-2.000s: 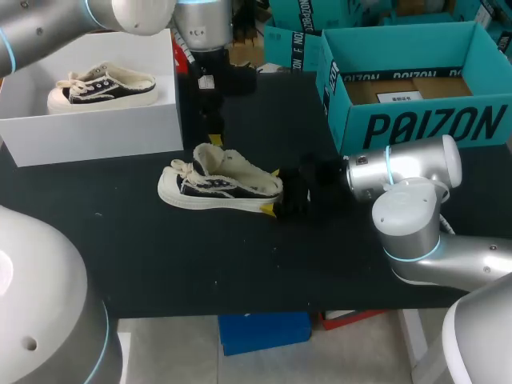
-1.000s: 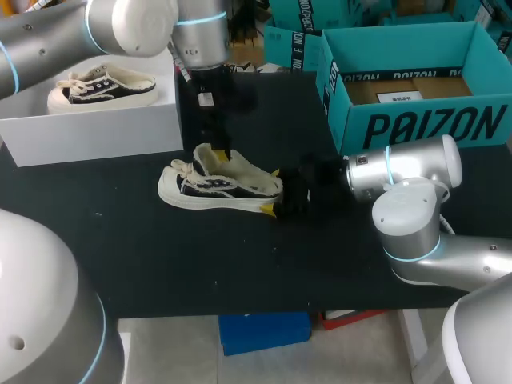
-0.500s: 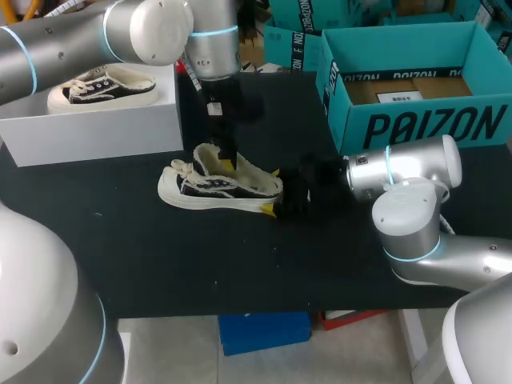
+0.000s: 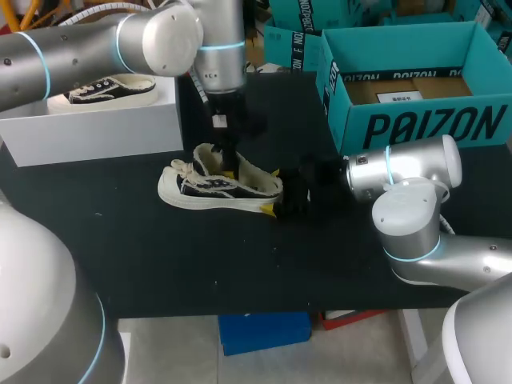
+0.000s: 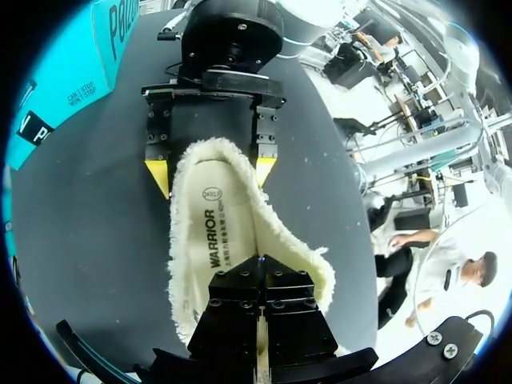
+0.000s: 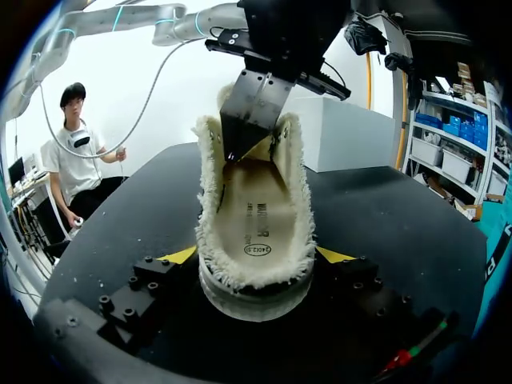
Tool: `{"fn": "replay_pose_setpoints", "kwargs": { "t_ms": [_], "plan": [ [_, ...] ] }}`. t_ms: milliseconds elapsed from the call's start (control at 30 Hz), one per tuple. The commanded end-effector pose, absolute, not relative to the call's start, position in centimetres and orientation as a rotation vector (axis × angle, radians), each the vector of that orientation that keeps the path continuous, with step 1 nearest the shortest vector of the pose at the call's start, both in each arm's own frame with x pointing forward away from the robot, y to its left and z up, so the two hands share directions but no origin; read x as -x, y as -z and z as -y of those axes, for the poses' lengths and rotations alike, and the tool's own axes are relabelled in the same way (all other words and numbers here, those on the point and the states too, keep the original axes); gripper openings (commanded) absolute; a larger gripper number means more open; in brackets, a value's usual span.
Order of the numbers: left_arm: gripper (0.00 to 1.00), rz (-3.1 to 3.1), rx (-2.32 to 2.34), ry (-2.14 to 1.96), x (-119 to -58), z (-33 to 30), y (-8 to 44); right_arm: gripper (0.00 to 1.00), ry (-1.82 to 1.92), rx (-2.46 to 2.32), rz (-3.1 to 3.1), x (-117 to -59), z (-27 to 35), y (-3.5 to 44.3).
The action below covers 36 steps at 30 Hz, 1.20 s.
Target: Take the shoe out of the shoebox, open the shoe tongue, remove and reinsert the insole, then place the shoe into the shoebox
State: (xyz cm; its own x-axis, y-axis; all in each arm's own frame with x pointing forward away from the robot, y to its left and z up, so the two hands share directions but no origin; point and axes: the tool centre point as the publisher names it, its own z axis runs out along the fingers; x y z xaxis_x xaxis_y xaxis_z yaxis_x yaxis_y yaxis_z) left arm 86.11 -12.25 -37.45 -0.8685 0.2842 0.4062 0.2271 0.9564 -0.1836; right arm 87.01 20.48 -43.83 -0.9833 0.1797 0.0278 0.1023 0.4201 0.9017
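Treat the shoe [image 4: 214, 189], standing on its sole mid-worktop [image 4: 160, 264] outside the white shoebox [image 4: 96, 132], as light and soft, with a yielding fleecy collar [image 6: 210, 200] over a firmer rubber sole. Note the right pincer [image 4: 272, 192] clamped across the heel from both sides, and the left pincer [image 4: 230, 170] down inside the opening, fingers drawn together, possibly nipping the insole [image 5: 218, 232], though hard to tell at the tips. Take that thin, floppy insole by an edge and peel gently.

Robot lab: left arm [image 4: 88, 40] over black table [image 4: 144, 256]
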Motion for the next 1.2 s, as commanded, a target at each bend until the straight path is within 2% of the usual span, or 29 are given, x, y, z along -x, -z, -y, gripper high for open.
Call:
{"fn": "replay_pose_setpoints", "kwargs": {
  "t_ms": [33, 1200],
  "plan": [
    [0.00, 2.664, 0.355, -0.170, -86.0, 12.1, 38.3, 0.00, -1.633, -0.260, -2.586, -87.1, -20.5, 43.9],
    [0.00, 2.735, 0.251, -0.040, -83.9, 11.6, 41.5, 0.00, -1.633, -0.260, -2.586, -87.1, -20.5, 43.9]
  ]
}}
